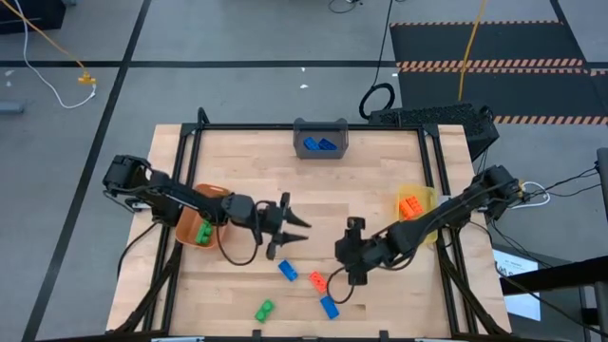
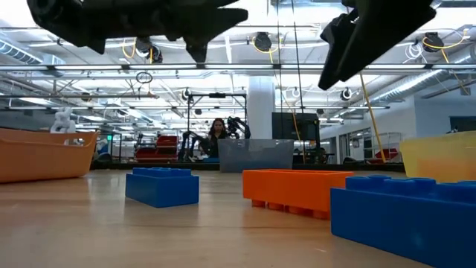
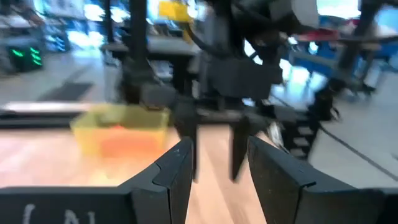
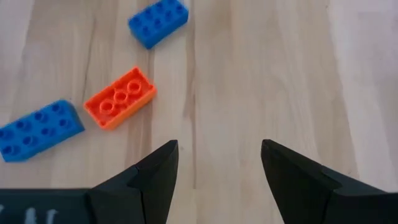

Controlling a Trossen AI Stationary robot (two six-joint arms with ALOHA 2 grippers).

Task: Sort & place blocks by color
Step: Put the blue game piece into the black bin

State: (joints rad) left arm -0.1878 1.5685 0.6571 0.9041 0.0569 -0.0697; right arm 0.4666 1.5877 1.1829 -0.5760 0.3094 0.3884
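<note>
Two dark pincers, left (image 1: pixel 293 228) and right (image 1: pixel 353 275), gape empty above studded plastic blocks (image 1: pixel 317 281).

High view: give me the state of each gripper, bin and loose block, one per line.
left gripper: open, empty, above the table beside the orange bin.
right gripper: open, empty, above bare wood near the loose blocks.
orange bin: holds a green block.
yellow bin: holds orange blocks.
grey bin: holds blue blocks.
loose orange block: flat on the table.
two loose blue blocks: flat on the table.
loose green block: on the table near the front edge.
</note>
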